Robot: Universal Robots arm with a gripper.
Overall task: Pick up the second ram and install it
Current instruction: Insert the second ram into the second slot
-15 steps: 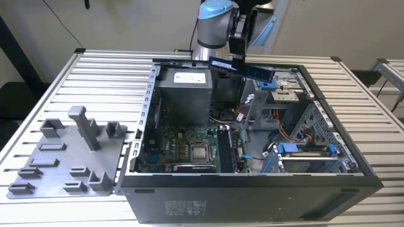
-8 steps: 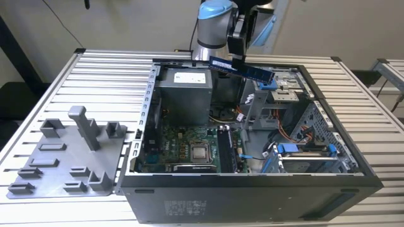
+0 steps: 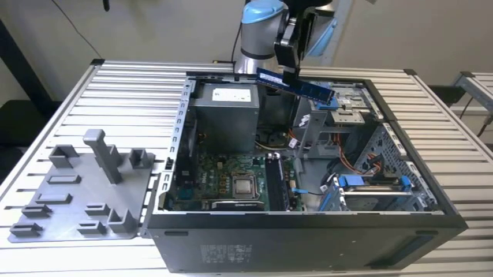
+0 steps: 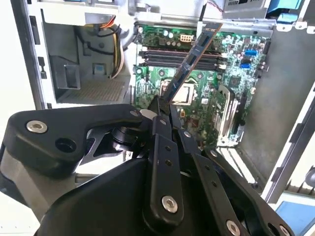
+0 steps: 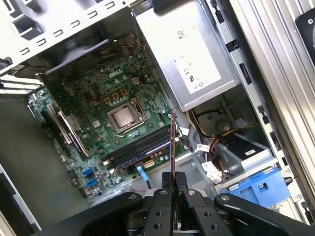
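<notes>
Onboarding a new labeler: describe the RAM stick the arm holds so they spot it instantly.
Find the open computer case on the slatted table. Over its far edge, the tool is shut on the second ram, a thin blue board tilted in mid-air. The chunky blue drive brackets sit inside the case instead.

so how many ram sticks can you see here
1: the ram stick is held in the end effector above the open computer case. Another may sit in the motherboard slots; I can't tell.
</notes>
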